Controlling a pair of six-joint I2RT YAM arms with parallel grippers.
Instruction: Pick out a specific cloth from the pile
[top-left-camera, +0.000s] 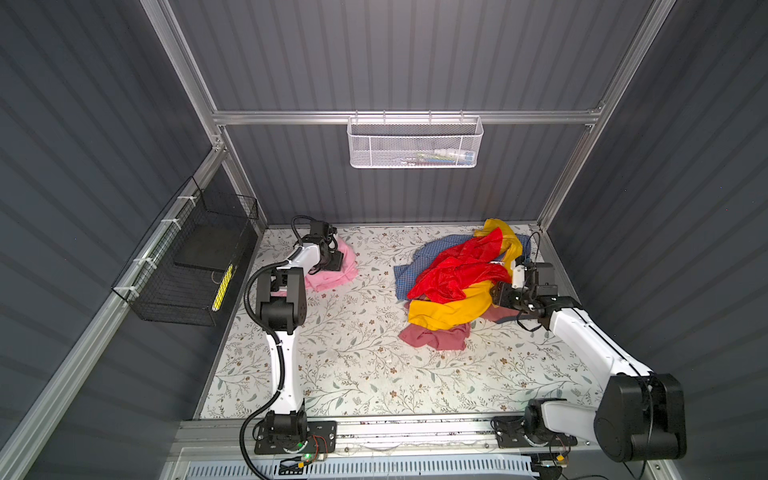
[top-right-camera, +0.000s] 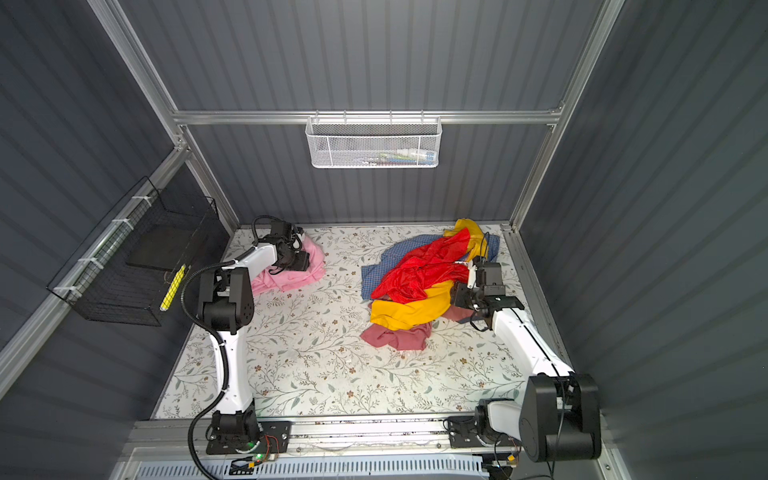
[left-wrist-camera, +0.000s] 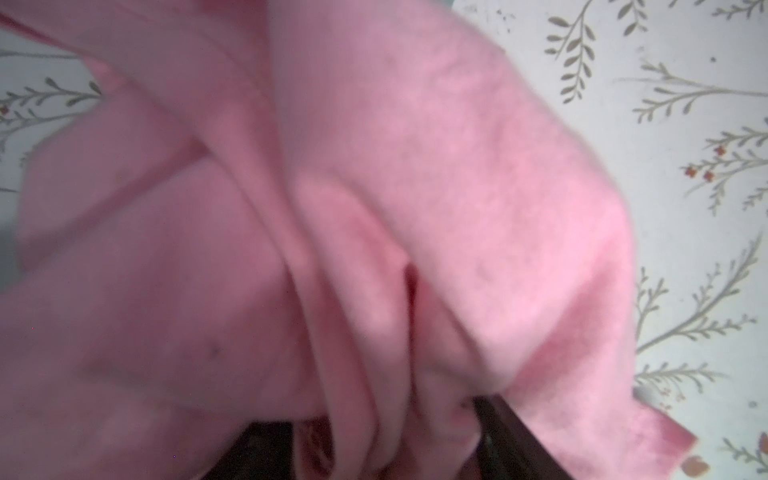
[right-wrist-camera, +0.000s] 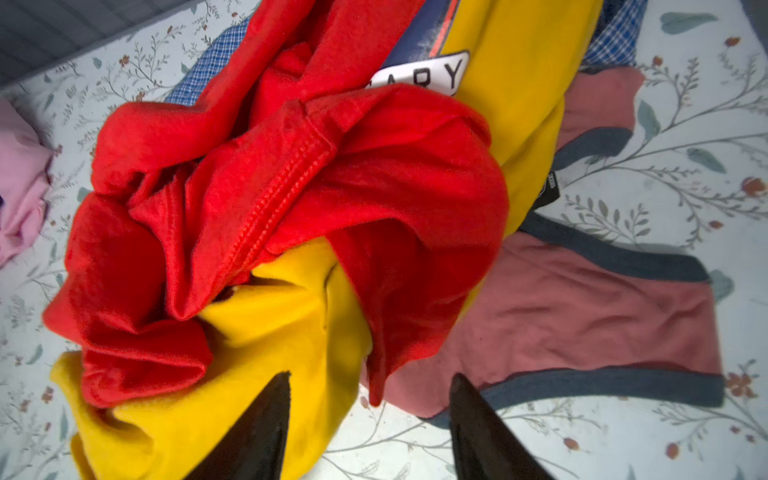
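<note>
Top views, progress: large light pink matte cloth (top-left-camera: 337, 275) lies at the far left of the floral-printed table (top-left-camera: 353, 374), well apart from the pile of mixed coloured cloths (top-left-camera: 453, 282). The picking looks done.
Top views, axis: a crumpled heap, longest roughly left to right, with no clear pointing end.
Left wrist, pincer: left gripper (left-wrist-camera: 382, 432) sits among pink folds. I cannot tell if it pinches them.
Right wrist, pincer: right gripper (right-wrist-camera: 370, 378) is spread and empty, beside the mustard yellow cloth (right-wrist-camera: 270, 332).

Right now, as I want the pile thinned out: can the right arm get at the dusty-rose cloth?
Probably yes. The right gripper hangs open beside the dusty-rose cloth, whose near part lies bare on the table; only the red and yellow cloths overlap one side.
</note>
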